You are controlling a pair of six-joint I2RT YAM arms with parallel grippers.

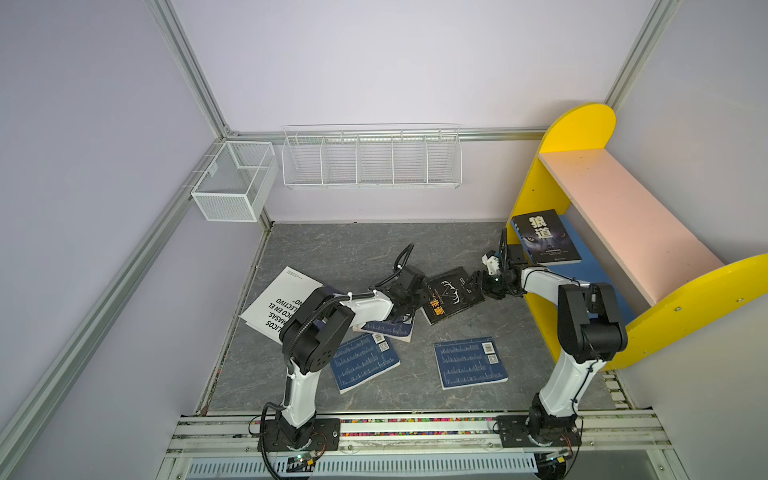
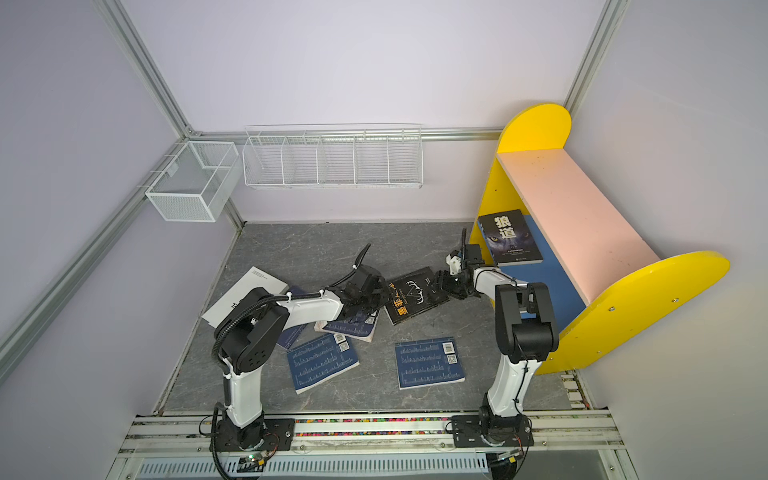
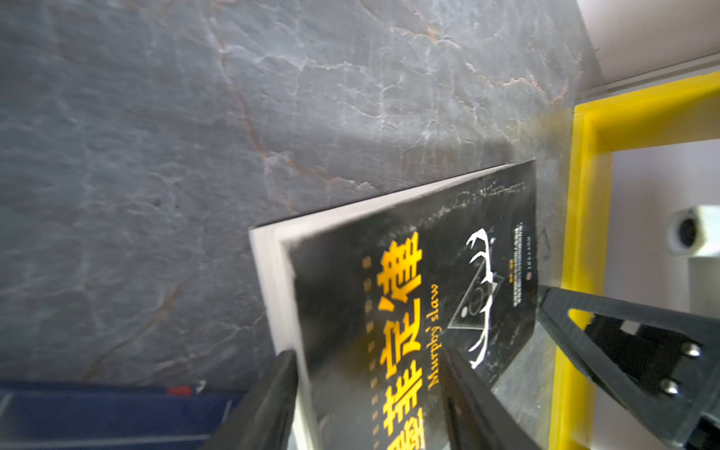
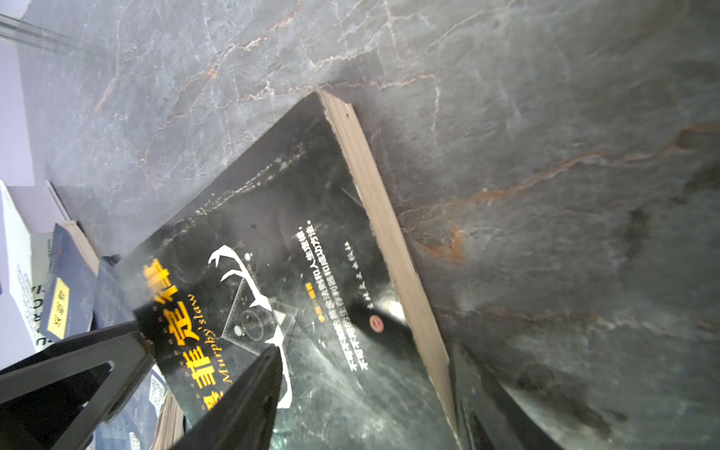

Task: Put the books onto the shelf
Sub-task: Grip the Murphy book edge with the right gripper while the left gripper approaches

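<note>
Grey marbled tabletop (image 1: 353, 249), black book (image 1: 451, 297): "Murphy's law"

The tabletop (image 1: 332, 249) is dark grey, veined in pale and rust tones like stone, and the walls (image 1: 374, 62) are pale lilac. The antler book (image 1: 451, 297) is black with yellow characters and a white antler drawing, the navy-blue books (image 1: 469, 361) show fine pale line patterns and white barcode labels, and the white book (image 1: 278, 299) has black lettering. The shelf (image 1: 582, 124) has yellow sides, a pale pink upper board and a blue lower board, the wolf book (image 1: 544, 237) is black with white characters and amber eyes, and the wire rack (image 1: 372, 162) and mesh basket (image 1: 232, 183) are white.
</note>
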